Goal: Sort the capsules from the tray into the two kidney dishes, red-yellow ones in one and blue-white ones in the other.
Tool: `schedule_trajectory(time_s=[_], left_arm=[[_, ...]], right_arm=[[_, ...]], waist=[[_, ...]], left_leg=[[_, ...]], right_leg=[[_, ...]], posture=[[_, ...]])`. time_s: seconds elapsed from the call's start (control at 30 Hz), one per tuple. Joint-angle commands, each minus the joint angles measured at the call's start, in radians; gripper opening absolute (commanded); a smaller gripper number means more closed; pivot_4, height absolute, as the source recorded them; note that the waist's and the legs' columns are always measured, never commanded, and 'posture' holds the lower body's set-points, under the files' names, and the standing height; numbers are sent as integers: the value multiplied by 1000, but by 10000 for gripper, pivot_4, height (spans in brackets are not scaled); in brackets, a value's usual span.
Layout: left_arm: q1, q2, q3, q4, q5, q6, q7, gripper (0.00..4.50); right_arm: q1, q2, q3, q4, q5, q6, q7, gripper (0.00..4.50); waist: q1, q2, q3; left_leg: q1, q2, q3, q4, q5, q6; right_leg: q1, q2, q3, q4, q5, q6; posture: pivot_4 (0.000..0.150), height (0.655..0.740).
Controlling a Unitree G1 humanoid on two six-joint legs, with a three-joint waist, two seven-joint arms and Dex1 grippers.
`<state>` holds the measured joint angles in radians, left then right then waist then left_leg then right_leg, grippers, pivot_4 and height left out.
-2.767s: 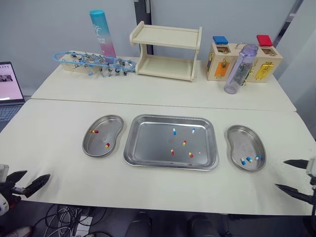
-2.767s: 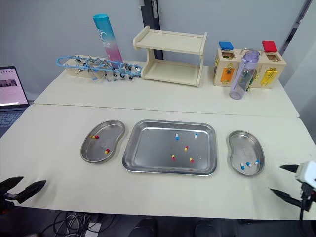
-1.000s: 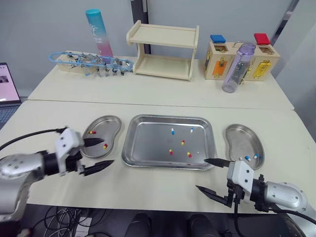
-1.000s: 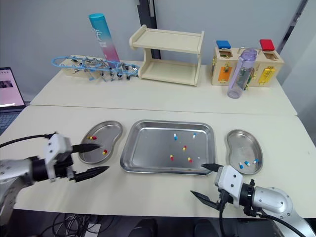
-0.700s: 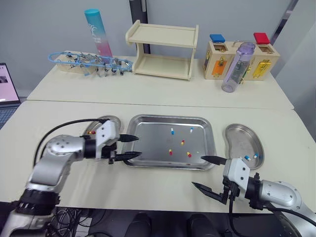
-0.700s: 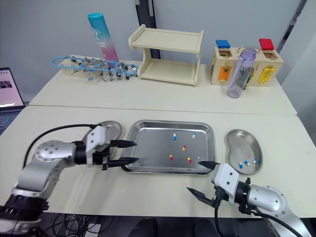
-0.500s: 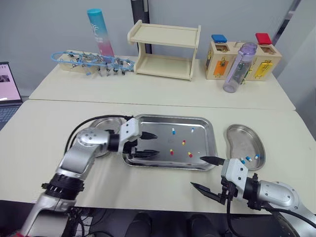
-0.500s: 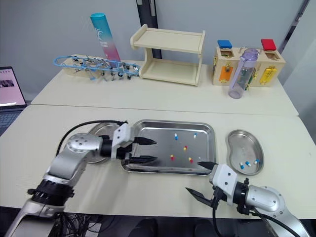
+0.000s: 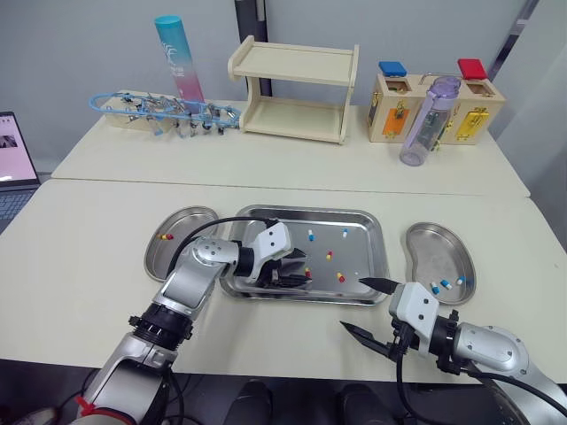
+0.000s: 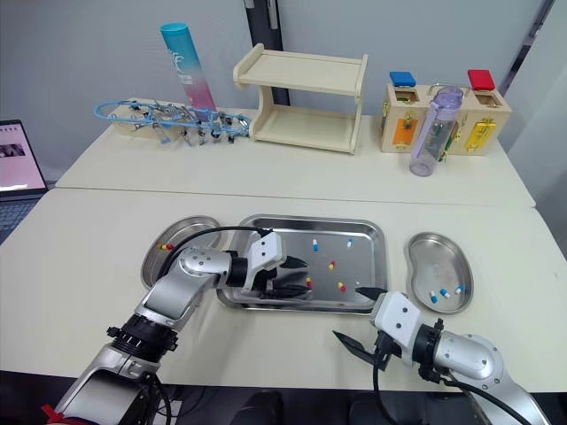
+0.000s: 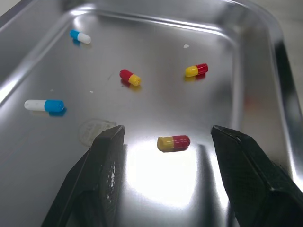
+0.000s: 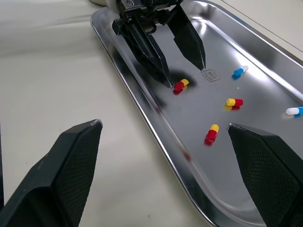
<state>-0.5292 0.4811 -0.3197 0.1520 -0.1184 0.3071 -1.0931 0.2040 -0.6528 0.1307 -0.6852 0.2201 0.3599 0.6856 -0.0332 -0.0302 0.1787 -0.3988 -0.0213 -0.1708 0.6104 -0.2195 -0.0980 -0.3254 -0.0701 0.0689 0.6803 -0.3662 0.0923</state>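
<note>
We see a near desk (image 9: 89, 266) and a far desk (image 9: 292, 164), both pale, set edge to edge with a seam running across between them. On the far desk, from the robot's left to its right, we mark a blue wire frame (image 9: 164, 113) on a low wooden base, an upright teal-to-pink cylinder (image 9: 178, 62) just behind it, a two-tier wooden shelf (image 9: 294, 93), and a wooden box (image 9: 394, 97) with orange and yellow front panels, topped by a blue block (image 9: 392, 68) and a red block (image 9: 471, 68). A translucent purple bottle (image 9: 423, 124) stands upright just before the box. An open laptop (image 9: 13, 159) sits at the far left, and a grey wall (image 9: 80, 44) lies behind.
</note>
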Motion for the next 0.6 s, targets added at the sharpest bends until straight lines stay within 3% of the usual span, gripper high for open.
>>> schedule_trajectory(time_s=[0.03, 0.37, 0.47, 0.6], left_arm=[[3, -20, -21, -11, 19, 11, 22, 29641], [28, -30, -61, -37, 56, 65, 42, 29641], [42, -17, -66, -41, 67, 79, 38, 23684], [52, -5, -64, -47, 70, 87, 37, 11750]], right_arm=[[-19, 9, 4, -49, 6, 6, -8, 45000], [-37, 10, 9, -69, 12, 38, -16, 45000], [-38, 15, 3, -73, 18, 44, -18, 45000], [-41, 19, -2, -74, 24, 47, -17, 45000]], waist=[[0, 0, 0], [1, 0, 0], [1, 0, 0], [0, 0, -1]], left_leg=[[0, 0, 0, 0, 0, 0], [1, 0, -1, 0, 0, 0], [1, 0, -1, 0, 0, 0], [3, 0, -1, 0, 0, 0]], right_leg=[[0, 0, 0, 0, 0, 0], [1, 0, 0, 0, 0, 0], [2, 0, -1, 0, 0, 0], [3, 0, -1, 0, 0, 0]], posture=[[1500, 7400], [1500, 7400], [1500, 7400], [1500, 7400]])
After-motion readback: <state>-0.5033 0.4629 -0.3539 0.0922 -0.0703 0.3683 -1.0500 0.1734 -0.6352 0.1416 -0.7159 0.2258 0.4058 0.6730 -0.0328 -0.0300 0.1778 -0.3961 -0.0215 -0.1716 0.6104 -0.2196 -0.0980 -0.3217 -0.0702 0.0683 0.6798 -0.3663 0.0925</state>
